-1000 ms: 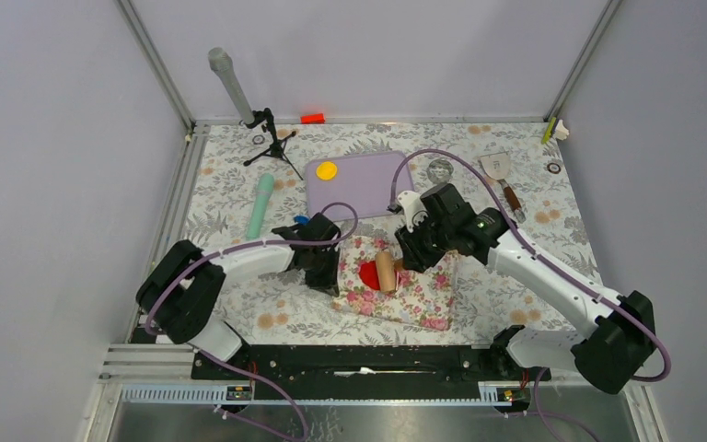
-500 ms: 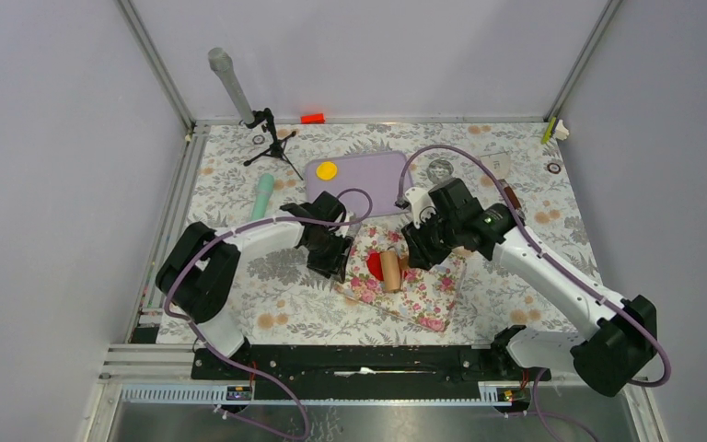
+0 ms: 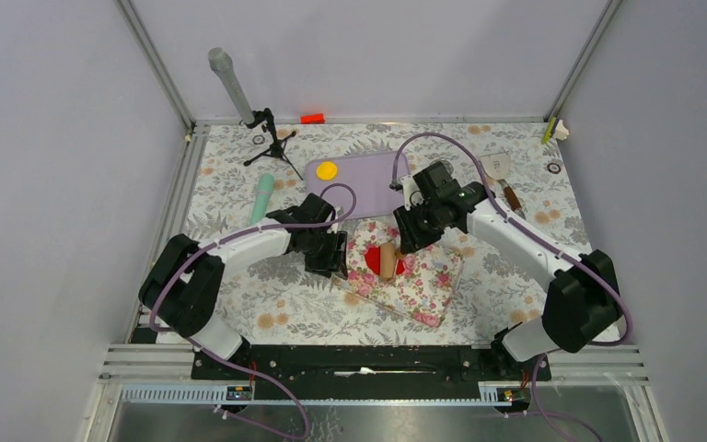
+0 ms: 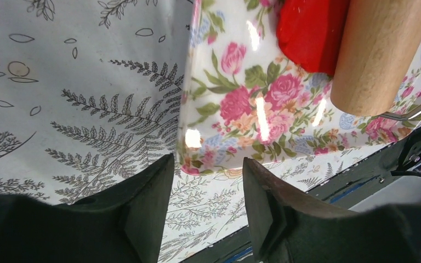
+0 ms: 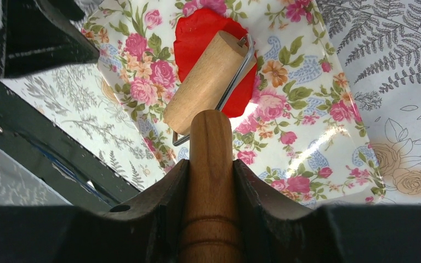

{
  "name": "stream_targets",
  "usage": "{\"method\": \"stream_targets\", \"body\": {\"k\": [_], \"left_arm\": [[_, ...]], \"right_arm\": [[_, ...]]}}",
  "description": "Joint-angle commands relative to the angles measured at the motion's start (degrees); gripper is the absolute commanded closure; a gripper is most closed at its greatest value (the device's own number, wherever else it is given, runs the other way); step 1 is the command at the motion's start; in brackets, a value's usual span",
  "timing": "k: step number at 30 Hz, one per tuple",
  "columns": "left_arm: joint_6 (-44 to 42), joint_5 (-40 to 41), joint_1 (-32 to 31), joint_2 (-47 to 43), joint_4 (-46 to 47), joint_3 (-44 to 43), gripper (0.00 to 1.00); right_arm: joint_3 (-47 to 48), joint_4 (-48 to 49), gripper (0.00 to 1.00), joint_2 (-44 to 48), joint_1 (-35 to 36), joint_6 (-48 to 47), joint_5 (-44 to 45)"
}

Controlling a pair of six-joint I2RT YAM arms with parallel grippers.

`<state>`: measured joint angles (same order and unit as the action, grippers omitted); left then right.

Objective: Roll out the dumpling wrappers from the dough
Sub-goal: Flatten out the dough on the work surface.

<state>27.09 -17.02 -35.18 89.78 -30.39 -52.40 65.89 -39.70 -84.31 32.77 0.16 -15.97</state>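
Right hand (image 5: 209,164) clamping roller (image 5: 208,82) handle, left hand (image 4: 207,164) parted at floral mat (image 4: 241,120) edge, red dough (image 5: 197,30) half hidden under roller

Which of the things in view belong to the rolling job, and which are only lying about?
In use: dough, roller, floral board.
Lying about: yellow disc on the purple mat, teal stick, spatula, red-orange block, small tripod.

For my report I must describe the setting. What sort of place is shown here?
Probably a robotics lab cell staged as a play kitchen: bare grey walls with metal framing, two robot arms at the table, and red clay under a wooden roller on a floral tray.
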Motion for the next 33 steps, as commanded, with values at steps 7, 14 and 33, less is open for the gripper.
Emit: {"method": "stream_targets", "body": {"k": [7,14,33], "left_arm": [[4.4,-3.1,0.4,1.6,11.7,5.9,0.60],[5.5,0.0,0.5,-2.2,10.5,6.3,0.61],[3.8,7.1,0.5,1.9,8.7,3.9,1.00]], "right_arm": [[-2.4,7.0,1.00,-1.6,-1.0,6.8,1.7],[-4.6,7.2,1.00,2.5,-1.0,8.2,0.8],[1.7,5.8,1.00,0.8,-1.1,0.1,0.0]]}}
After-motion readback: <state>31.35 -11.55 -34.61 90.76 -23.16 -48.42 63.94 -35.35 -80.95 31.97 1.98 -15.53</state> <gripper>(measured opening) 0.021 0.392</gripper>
